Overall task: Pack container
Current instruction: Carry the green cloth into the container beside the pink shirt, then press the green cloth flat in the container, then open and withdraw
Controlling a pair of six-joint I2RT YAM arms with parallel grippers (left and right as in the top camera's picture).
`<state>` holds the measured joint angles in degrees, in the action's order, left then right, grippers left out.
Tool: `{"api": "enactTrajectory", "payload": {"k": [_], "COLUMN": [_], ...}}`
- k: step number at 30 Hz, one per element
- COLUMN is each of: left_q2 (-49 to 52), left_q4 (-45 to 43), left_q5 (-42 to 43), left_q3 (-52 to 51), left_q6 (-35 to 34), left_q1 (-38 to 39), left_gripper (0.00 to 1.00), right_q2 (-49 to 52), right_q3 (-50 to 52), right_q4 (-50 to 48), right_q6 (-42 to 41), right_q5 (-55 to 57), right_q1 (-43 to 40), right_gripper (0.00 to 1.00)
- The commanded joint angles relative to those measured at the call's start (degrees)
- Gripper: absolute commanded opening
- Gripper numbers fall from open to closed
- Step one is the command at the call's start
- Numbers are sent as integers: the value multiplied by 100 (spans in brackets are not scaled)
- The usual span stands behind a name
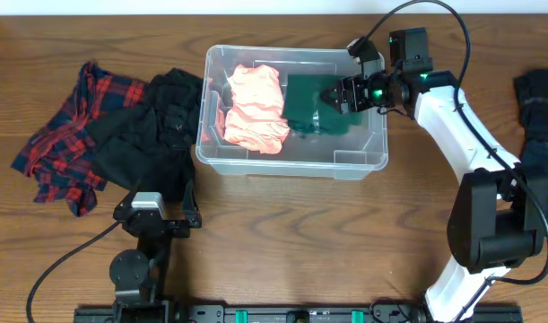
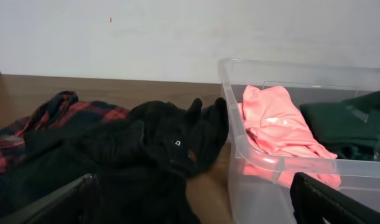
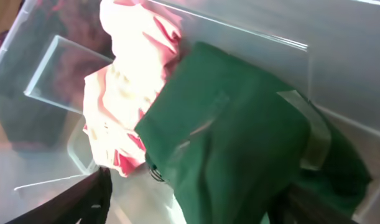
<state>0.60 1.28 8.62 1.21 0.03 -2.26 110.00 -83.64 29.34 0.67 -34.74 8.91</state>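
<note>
- While the container (image 1: 291, 167) sits mid-table (image 1: 300, 235) holding a pink garment (image 1: 254, 109) and a green garment (image 1: 308, 106), the right gripper (image 1: 333, 95) straddles the green one, fingers spread.
- The left gripper (image 2: 193, 190) rests by black clothes (image 1: 152, 135), fingers apart, holding nothing.

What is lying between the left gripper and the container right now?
A black garment lies heaped on the table between the left gripper and the container, its edge against the container's side wall. Nothing else visible stands in that path.
</note>
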Motion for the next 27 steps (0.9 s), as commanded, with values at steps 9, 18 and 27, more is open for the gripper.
{"api": "enactTrajectory", "payload": {"k": [9, 18, 27], "left_q2": [-26, -26, -26], "left_q4": [190, 190, 190], "left_q5": [83, 83, 81], "left_q3": [-98, -98, -98], "left_q6": [17, 15, 17], "left_q1": [-31, -31, -31], "left_gripper": [98, 98, 98], "right_q2": [-413, -627, -356], "right_q3": [-476, -1335, -1327], "right_q4": [269, 1141, 1285], "right_q6": [-81, 26, 2], "right_q5": [254, 955, 1751], "right_q1": [-81, 44, 520], "right_gripper": [66, 63, 26]}}
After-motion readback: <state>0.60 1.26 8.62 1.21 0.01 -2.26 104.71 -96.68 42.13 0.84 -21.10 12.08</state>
